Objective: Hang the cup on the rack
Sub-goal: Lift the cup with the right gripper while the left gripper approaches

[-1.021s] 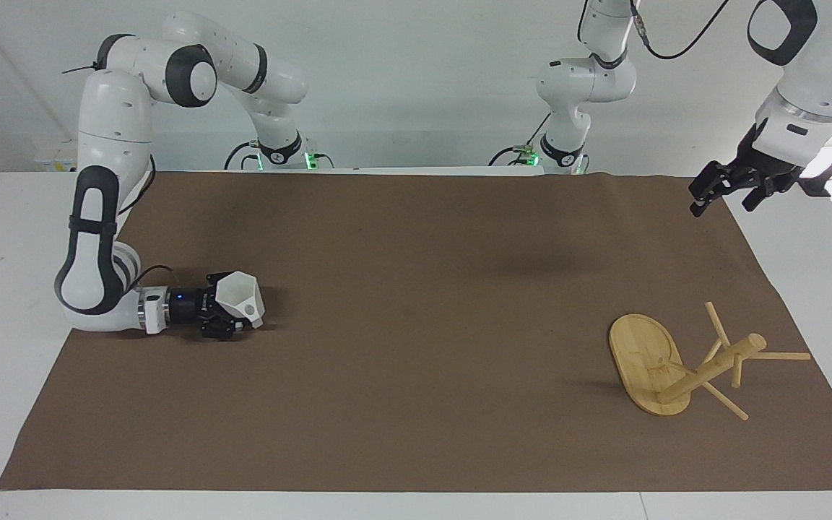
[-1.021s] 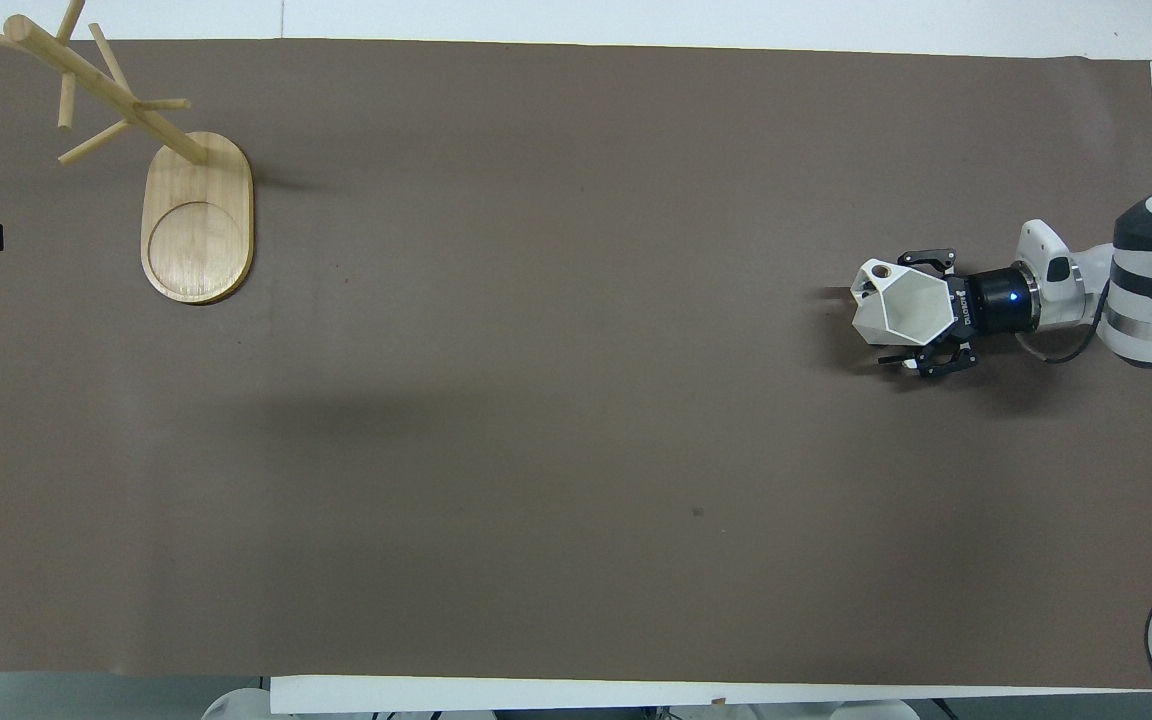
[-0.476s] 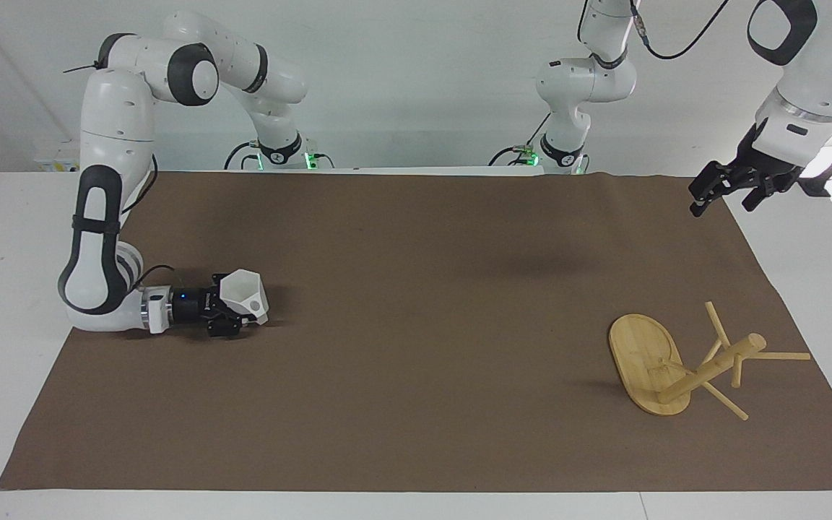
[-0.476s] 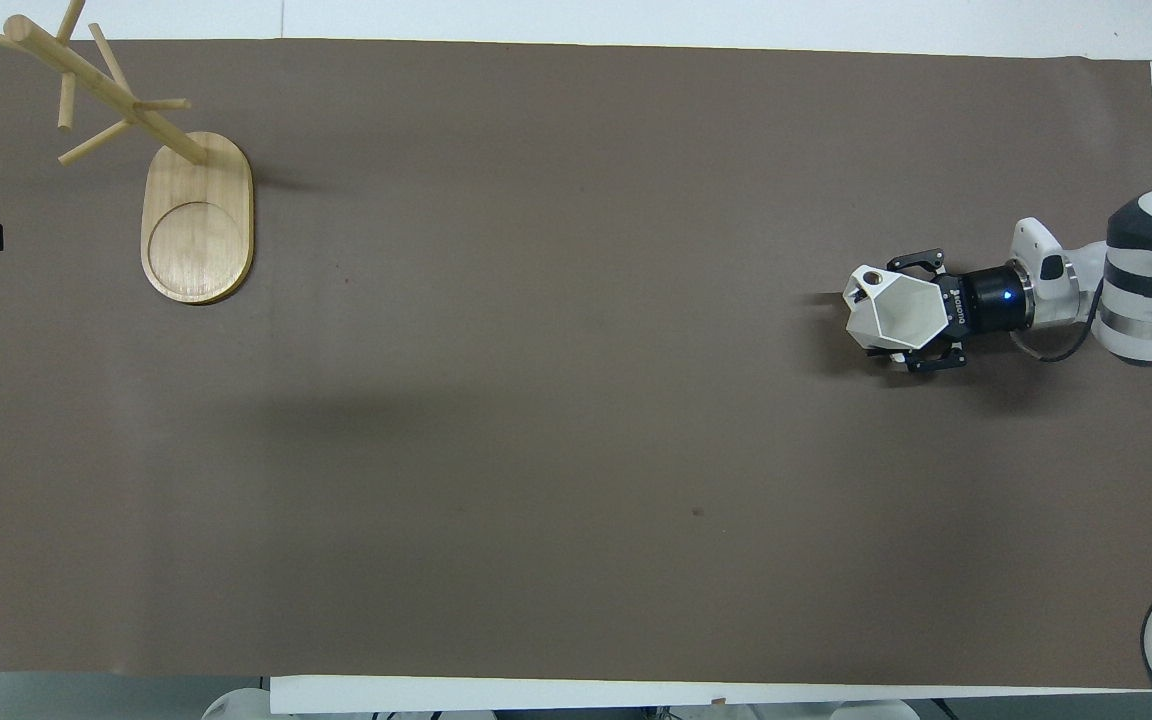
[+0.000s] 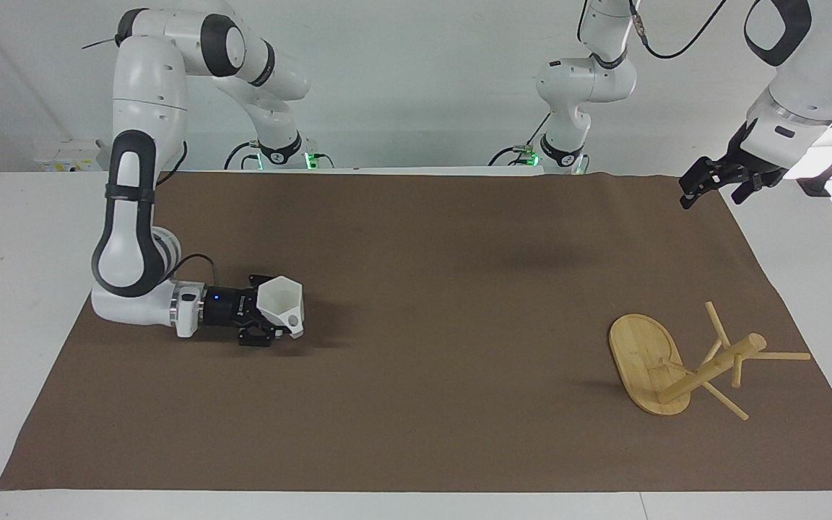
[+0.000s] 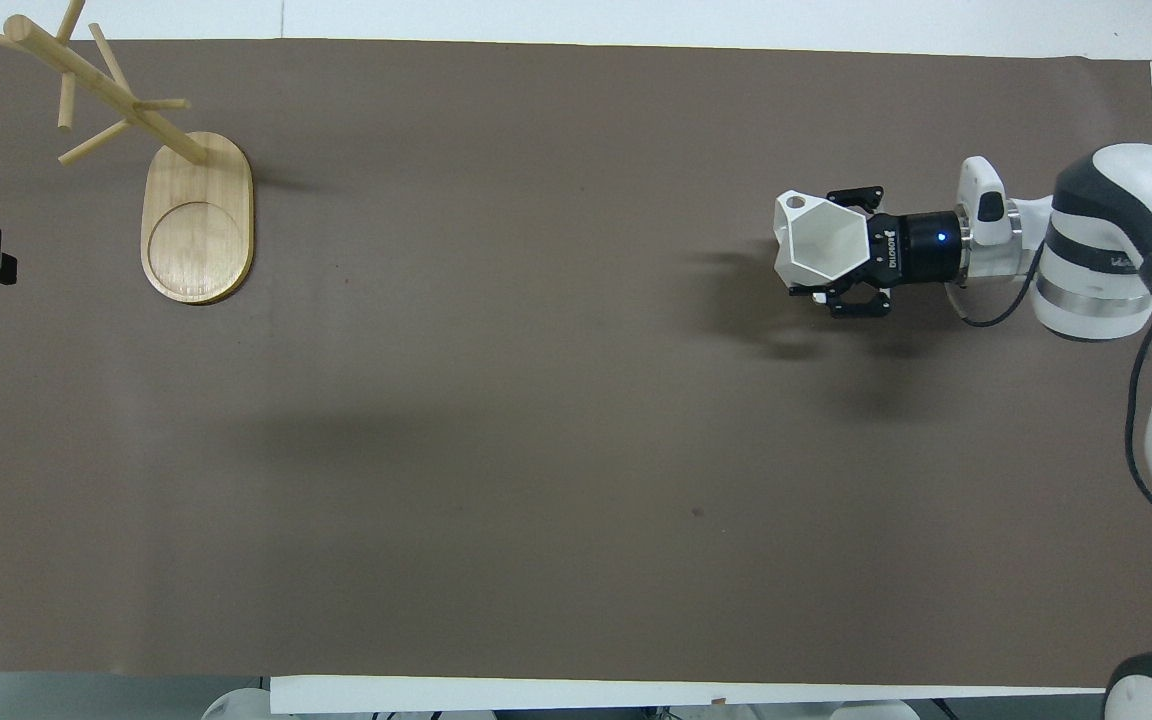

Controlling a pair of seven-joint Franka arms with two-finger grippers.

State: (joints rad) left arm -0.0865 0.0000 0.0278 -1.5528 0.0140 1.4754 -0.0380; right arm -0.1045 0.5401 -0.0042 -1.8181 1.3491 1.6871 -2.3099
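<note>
Since a moment ago the right arm has carried the cup away from its own end of the bench toward the middle, and the left gripper has edged slightly along its end.

Brown paper [image 5: 423,404], matte and faintly creased, covers nearly the whole white table [image 5: 4,238]. On it, near the left arm's end and toward the edge away from the robots, stands the rack [image 5: 676,365]: pale bamboo, a flat oval base with a round groove cut into it, a round post and thin dowel pegs sticking out at angles.

Over the paper at the right arm's end, the right gripper [image 5: 271,325] lies level with the surface, its dark fingers closed on the cup [image 5: 282,305]. That cup is small, white and faceted, with a hexagonal rim facing up and a tapering body; it looks several centimetres clear of the paper, with its shadow beneath it, well apart from the rack.

High over the left arm's end of the table, the left gripper [image 5: 712,189] hangs waiting, its black fingers spread with nothing between them.
</note>
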